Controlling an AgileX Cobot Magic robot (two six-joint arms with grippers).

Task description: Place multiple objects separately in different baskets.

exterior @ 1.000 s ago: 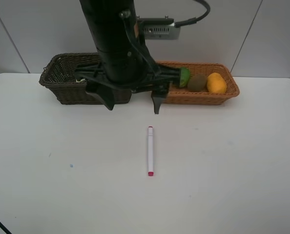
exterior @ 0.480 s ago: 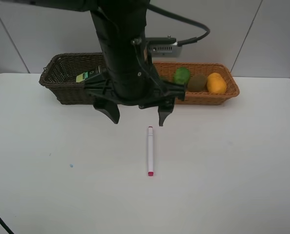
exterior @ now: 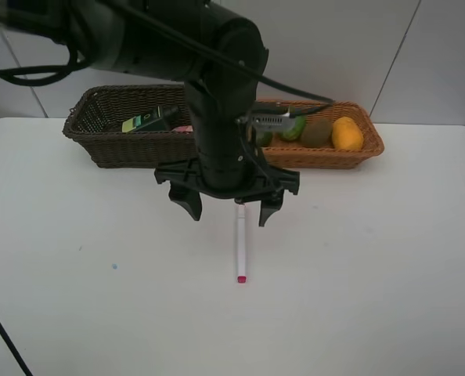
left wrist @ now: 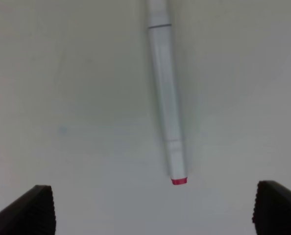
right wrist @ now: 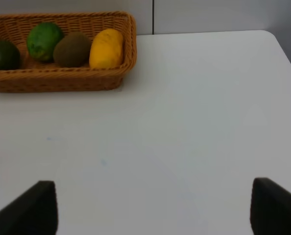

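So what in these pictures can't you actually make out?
- Overhead view: the black left arm hides part of the dark brown wicker basket; only the edges of a dark green bottle and something pink show.
- Overhead view: the open left gripper covers the far end of the white-pink marker.
- Left wrist view: the picture's edge cuts off the marker's far end.
- Right wrist view: the orange-tan basket is cut off at one edge.

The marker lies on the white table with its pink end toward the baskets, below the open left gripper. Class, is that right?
Not quite. The marker's pink end points away from the baskets; the exterior high view shows it. It does lie on the table below the open left gripper.
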